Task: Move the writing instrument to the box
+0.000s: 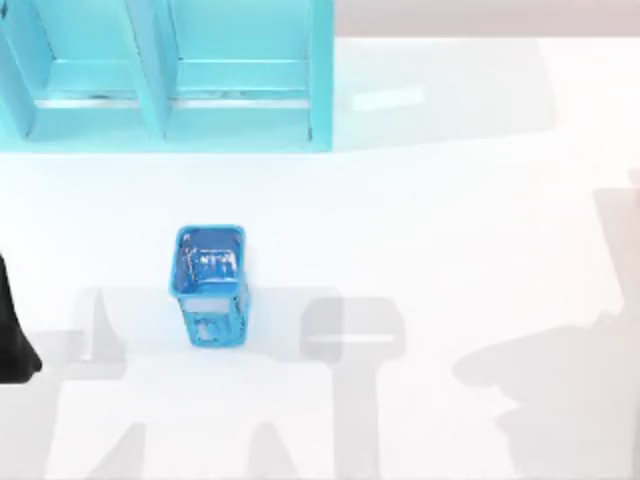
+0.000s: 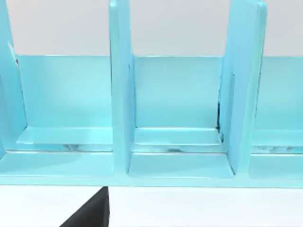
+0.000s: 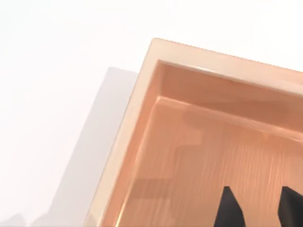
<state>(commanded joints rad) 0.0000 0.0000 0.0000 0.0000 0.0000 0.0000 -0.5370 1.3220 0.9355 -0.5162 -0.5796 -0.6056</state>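
Right gripper [image 3: 259,208] is hovering with both dark fingers spread and nothing between them, the box [image 3: 137,99] lying directly beneath it, so I am judging this the release step, though where the writing instrument is lying I cannot tell, and the next move is calling for a straight lift clear while the left arm [image 1: 12,340] is idling at the table's left edge.

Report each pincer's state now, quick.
Left pincer: cannot be told; a dark part of it shows before the blue shelf.
Right pincer: open, holding nothing, over the wooden box.
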